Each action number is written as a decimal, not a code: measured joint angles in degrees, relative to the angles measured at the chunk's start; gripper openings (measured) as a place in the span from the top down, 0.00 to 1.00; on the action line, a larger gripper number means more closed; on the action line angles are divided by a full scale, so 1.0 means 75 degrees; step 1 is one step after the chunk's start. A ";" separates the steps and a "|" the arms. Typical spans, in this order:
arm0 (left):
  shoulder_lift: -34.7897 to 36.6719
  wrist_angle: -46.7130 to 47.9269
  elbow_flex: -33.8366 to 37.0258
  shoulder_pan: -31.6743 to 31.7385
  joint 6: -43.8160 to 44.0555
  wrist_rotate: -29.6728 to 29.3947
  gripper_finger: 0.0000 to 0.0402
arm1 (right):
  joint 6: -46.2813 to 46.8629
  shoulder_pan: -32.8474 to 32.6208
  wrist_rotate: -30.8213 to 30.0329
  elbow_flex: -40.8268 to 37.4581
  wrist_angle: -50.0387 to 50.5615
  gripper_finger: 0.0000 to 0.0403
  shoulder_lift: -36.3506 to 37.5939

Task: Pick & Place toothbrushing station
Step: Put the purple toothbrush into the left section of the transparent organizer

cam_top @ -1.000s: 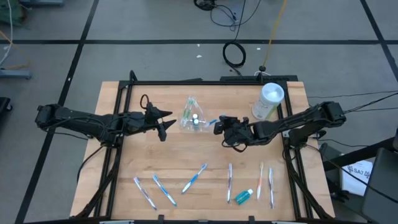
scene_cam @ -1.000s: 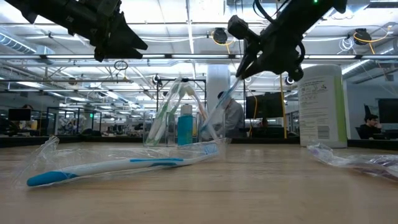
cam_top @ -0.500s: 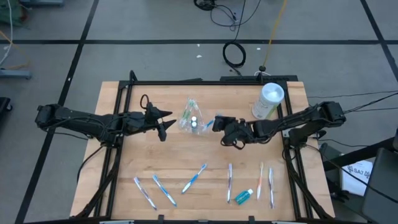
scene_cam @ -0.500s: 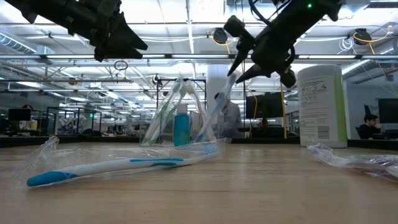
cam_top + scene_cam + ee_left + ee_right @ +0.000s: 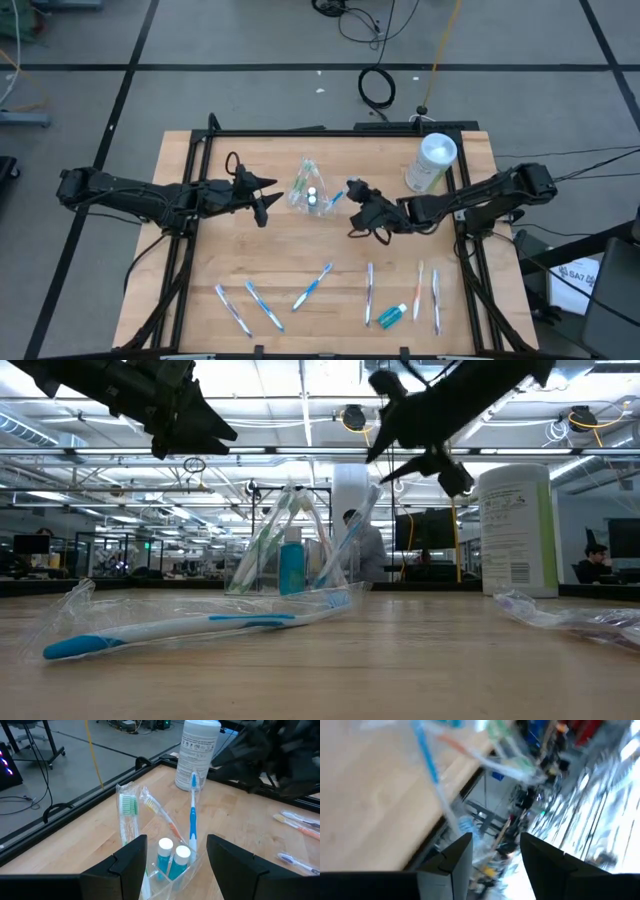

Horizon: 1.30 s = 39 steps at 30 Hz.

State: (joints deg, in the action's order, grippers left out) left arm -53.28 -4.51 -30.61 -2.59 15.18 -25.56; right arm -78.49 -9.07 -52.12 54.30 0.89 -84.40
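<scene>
**Right gripper lets go of a brush at the station**

Wooden table (image 5: pixel 250 260) under a black frame, with a workshop floor and cables beyond it. Near the table's middle stands the station (image 5: pixel 308 187), a small clear holder with toothbrushes and two small tubes upright inside it. A blue brush (image 5: pixel 193 807) now leans in the station; a second ago the right gripper (image 5: pixel 354 208) held it pinched above the holder. That gripper has since spread its fingers and lifted clear, and now hangs empty just right of the station, tilted. So this brush seems placed, and the arm looks free for another.

The left gripper (image 5: pixel 263 195) hovers just left of the station, half open and empty, unchanged.

Well in front of the station lie more brushes (image 5: pixel 312 286) and a small tube (image 5: pixel 392 316), some in clear wrap. A white canister (image 5: pixel 431 162) stands beyond the right gripper, toward the table's far right corner.
</scene>
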 joint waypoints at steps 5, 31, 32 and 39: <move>0.0000 0.0005 0.0000 0.0000 0.0003 0.0000 0.47 | 0.2886 -0.0538 -0.0031 0.0000 0.0432 0.63 0.0479; -0.1812 -0.2139 -0.0120 -0.1446 0.1171 0.2039 0.47 | 1.2623 -0.1885 0.2072 0.0000 0.2092 0.64 0.1392; -0.1874 -0.2061 -0.0195 -0.1569 0.1355 0.2037 0.47 | 1.2759 -0.1886 0.2260 0.0000 0.2092 0.64 0.1391; -0.2095 -0.1628 -0.0973 -0.2745 0.1003 0.1359 0.47 | 1.2233 -0.1891 0.2970 0.0000 0.2078 0.64 0.1393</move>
State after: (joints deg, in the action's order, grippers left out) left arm -68.99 -16.73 -37.91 -23.17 22.70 -15.37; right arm 13.26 -23.25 -29.84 54.30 16.48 -73.95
